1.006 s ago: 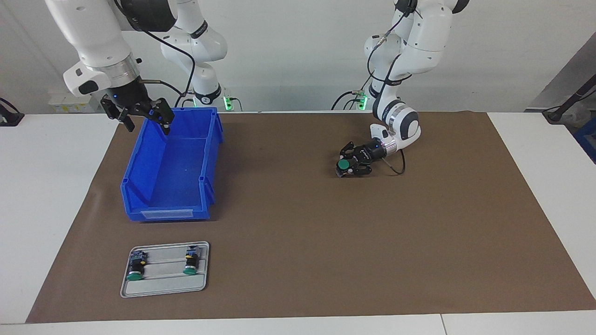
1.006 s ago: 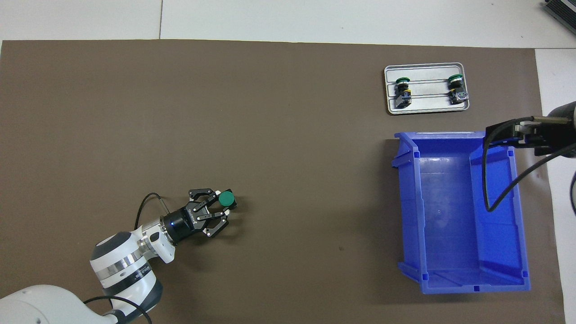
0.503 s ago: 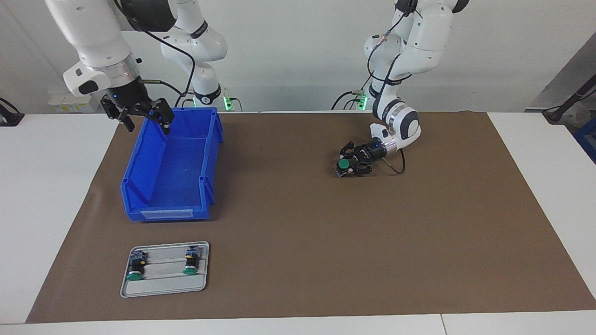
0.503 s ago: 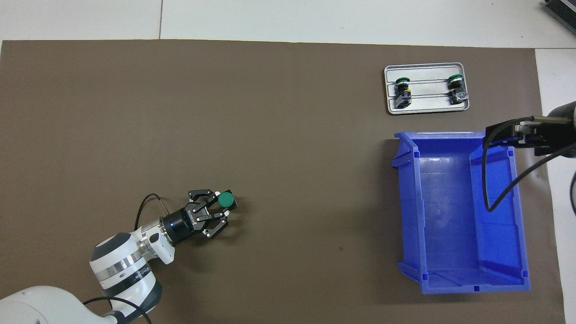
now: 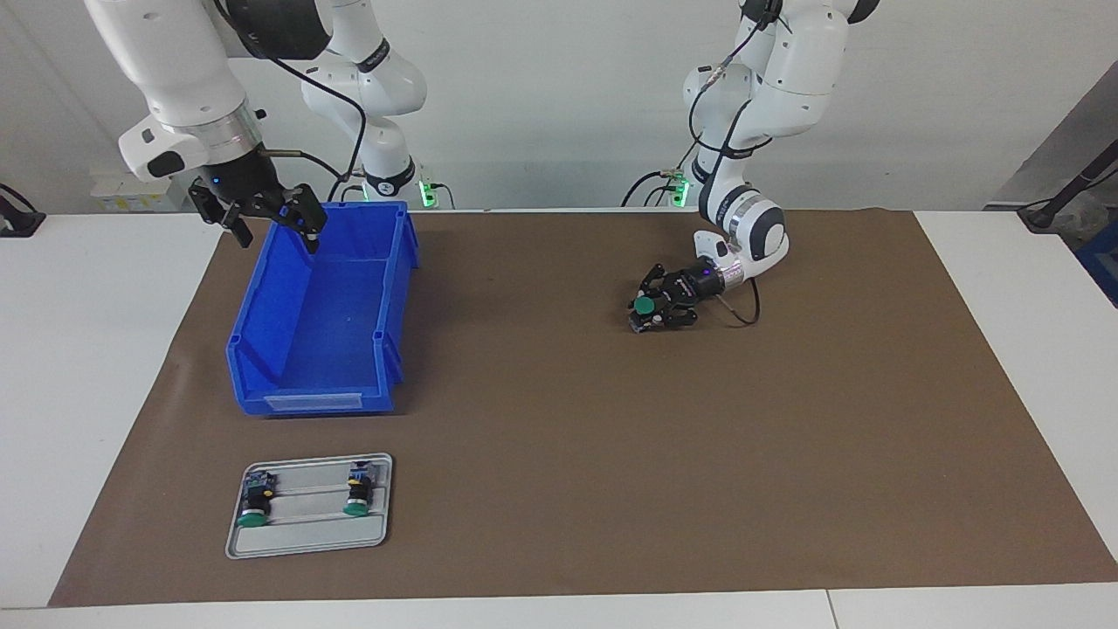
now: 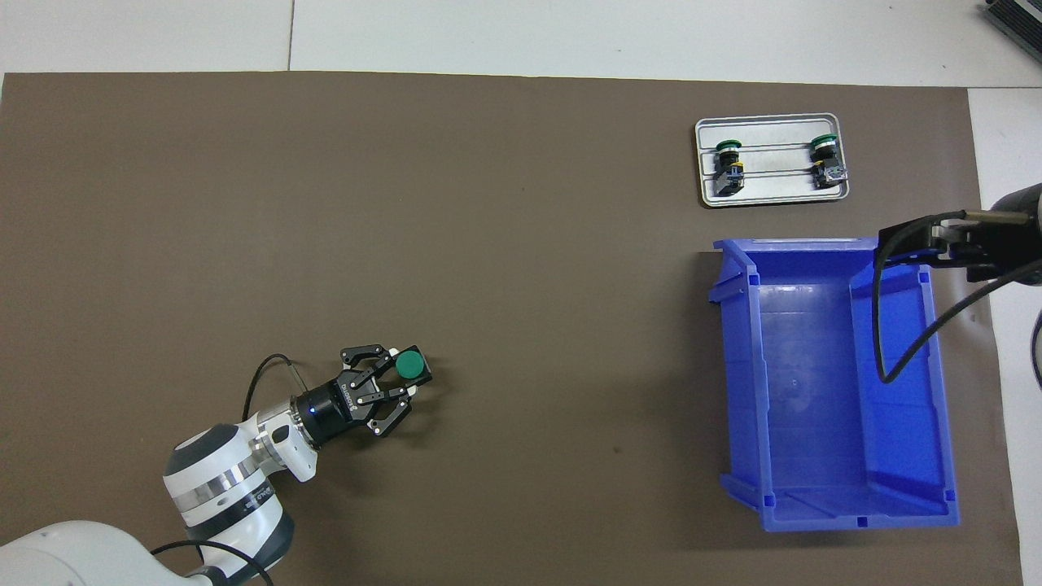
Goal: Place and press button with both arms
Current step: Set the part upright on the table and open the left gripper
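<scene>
One button [image 5: 644, 306] with a round green cap stands upright on the brown mat toward the left arm's end, also seen from above [image 6: 409, 365]. My left gripper [image 5: 653, 309] lies low over the mat and reaches around the button's body below the cap [image 6: 398, 377]. My right gripper [image 5: 276, 238] hangs open and empty over the blue bin's end nearest the grey tray. Two more green-capped buttons [image 5: 253, 505] [image 5: 356, 498] lie on a grey tray [image 5: 306, 543].
The blue bin [image 5: 310, 402] [image 6: 737, 366] stands empty at the right arm's end of the mat. The grey tray [image 6: 773, 199] lies just farther from the robots than the bin. A black cable hangs from the right wrist over the bin.
The left gripper and the button between its fingers have shifted slightly toward the robots. The right arm has not moved.
</scene>
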Controlling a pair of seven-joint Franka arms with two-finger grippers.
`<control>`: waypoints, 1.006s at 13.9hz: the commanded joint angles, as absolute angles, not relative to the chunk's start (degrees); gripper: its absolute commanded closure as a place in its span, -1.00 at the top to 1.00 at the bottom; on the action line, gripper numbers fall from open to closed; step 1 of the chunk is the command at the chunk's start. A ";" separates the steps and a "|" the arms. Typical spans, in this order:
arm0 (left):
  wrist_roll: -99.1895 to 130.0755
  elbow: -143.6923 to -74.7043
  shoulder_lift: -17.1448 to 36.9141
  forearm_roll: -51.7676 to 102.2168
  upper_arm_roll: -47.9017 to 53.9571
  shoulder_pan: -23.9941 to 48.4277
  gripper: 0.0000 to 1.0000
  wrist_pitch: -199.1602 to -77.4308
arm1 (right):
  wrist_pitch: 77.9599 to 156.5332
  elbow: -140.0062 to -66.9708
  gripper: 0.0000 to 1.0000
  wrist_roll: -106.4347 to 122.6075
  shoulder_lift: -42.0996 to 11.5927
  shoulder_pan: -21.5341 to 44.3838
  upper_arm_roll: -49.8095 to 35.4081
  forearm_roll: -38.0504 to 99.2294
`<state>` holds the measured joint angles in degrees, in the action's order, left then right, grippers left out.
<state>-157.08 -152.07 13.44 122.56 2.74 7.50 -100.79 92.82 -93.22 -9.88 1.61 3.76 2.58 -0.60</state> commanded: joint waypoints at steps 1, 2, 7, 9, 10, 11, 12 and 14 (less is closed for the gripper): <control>-163.74 -154.60 14.24 123.05 2.11 9.32 0.03 -104.41 | 93.69 -94.75 1.00 -10.37 2.90 3.69 2.37 -1.32; -163.74 -154.60 14.24 123.05 2.11 9.49 0.14 -104.41 | 93.78 -94.83 1.00 -10.46 2.90 3.69 2.37 -1.32; -163.74 -154.60 14.24 123.05 2.11 9.40 0.52 -104.68 | 93.69 -94.83 1.00 -10.37 2.90 3.69 2.37 -1.32; -163.65 -154.60 14.24 123.05 2.11 9.40 0.52 -104.50 | 93.69 -94.83 1.00 -10.37 2.90 3.69 2.37 -1.32; -163.74 -154.60 14.15 123.05 2.11 9.49 0.52 -104.50 | 93.69 -94.75 1.00 -10.37 2.90 3.69 2.37 -1.23; -163.74 -154.60 14.15 123.05 2.20 9.49 0.52 -104.50 | 93.69 -94.83 1.00 -10.37 2.90 3.69 2.37 -1.23; -163.74 -154.60 14.06 123.05 2.20 9.58 0.52 -104.41 | 93.69 -94.83 1.00 -10.37 2.90 3.69 2.37 -1.32; -164.35 -154.95 13.98 122.96 2.20 10.28 0.52 -104.41 | 93.69 -94.83 1.00 -10.37 2.90 3.69 2.37 -1.32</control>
